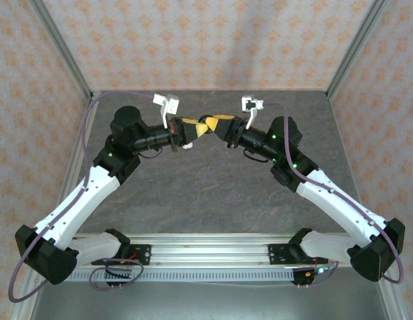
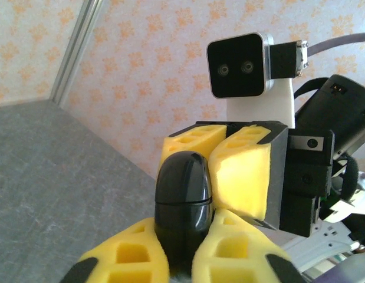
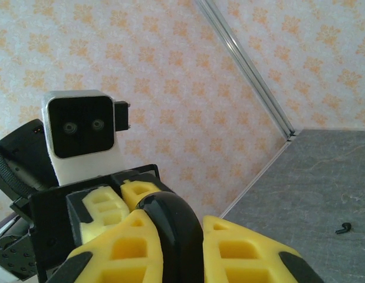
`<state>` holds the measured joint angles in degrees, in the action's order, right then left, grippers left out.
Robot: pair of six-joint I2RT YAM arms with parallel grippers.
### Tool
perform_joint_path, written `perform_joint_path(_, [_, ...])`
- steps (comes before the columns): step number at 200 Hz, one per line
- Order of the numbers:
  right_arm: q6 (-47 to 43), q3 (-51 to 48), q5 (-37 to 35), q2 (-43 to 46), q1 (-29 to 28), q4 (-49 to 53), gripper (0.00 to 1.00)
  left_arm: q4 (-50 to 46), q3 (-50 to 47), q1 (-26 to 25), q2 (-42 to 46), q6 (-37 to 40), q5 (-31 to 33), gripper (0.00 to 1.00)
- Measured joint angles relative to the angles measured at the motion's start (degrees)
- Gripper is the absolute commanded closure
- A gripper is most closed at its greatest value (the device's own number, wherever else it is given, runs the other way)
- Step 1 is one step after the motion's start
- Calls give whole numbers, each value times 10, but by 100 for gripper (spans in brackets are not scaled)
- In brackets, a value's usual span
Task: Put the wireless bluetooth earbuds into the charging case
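My left gripper (image 2: 182,250) is clamped tight. Its yellow foam-like fingers (image 2: 132,253) press both sides of the lower half of a glossy black egg-shaped plastic charging case (image 2: 182,194), with no gap that I can make out on my left wrist feed. The right gripper (image 2: 209,156) comes in from the far side, and its yellow fingers (image 2: 241,171) are closed against the upper half of the same case. Both arms therefore have hold of it at once.

On my right wrist feed the right gripper (image 3: 182,244) is nearly closed, with its pads touching the rounded black shell (image 3: 170,224) on either side. The left gripper (image 3: 120,200) grips from behind. A thin seam runs across the middle of the case, and the two halves sit flush, so the lid looks closed.

From overhead, the left gripper (image 1: 193,128) and right gripper (image 1: 217,124) meet nose to nose above the far middle of the grey stone-patterned table (image 1: 206,193). The case sits between them, held up off the surface and mostly hidden by the fingers.

Each wrist feed also shows the other arm's black-faced camera on its white mount (image 2: 238,65) against the orange-flowered wallpaper (image 2: 147,76).

A tiny black hooked piece (image 3: 345,227) lies alone on the table, well apart from the grippers. I cannot tell whether it is an earbud.
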<state>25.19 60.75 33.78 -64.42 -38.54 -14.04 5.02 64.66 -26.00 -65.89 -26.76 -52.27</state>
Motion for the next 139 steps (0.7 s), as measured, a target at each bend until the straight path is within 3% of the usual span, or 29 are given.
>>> perform_joint_path(32, [0,4,0,-2,0,12,79,-14,2,1,1,12,0,100])
perform_joint_path(57, [-2,14,4,-8,0,30,71,-31,2,2,6,29,5,100])
perform_joint_path(139, [50,14,-2,-27,49,48,63,-117,2,1,59,115,15,100])
